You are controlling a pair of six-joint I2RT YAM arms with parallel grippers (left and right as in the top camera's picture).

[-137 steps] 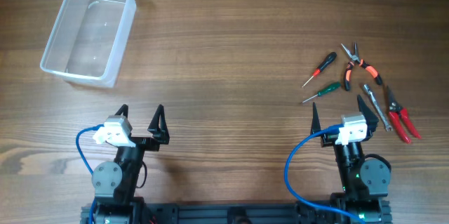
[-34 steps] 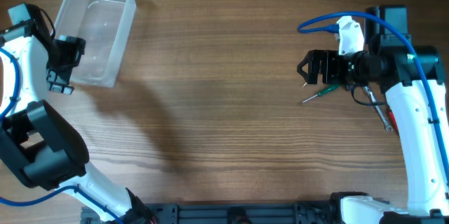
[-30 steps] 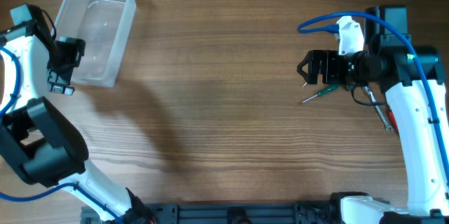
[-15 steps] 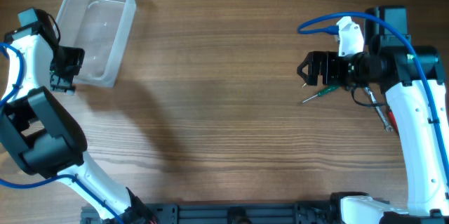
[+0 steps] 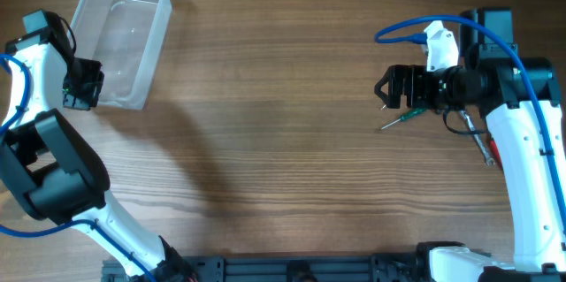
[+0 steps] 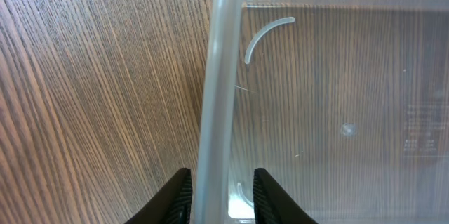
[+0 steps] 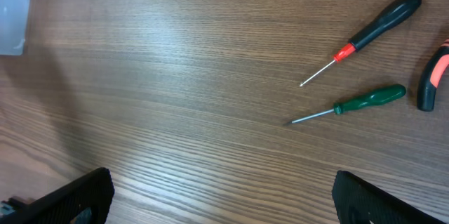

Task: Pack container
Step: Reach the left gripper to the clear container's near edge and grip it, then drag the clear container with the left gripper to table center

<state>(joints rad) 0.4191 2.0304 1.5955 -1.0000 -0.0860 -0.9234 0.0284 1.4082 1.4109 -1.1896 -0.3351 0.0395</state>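
From overhead, the container (image 5: 112,37) sits at the table's (image 5: 265,141) far left corner, the left gripper (image 5: 81,85) at its near left edge. The right gripper (image 5: 389,87) hovers above a green screwdriver (image 5: 404,116).

The left wrist view shows the fingers (image 6: 175,197) straddling the container's rim (image 6: 214,97), still closing on it.

The right wrist view shows spread fingers (image 7: 70,197) empty, near a red-collared screwdriver (image 7: 365,36).

My wooden surface (image 5: 283,141) carries the clear tub (image 5: 115,36) at its far left corner. Over on my right lie the screwdrivers, one black-and-red (image 7: 365,36) and one green (image 7: 351,104), side by side but apart. Just right of them, an orange-handled plier grip (image 7: 429,82) pokes in.
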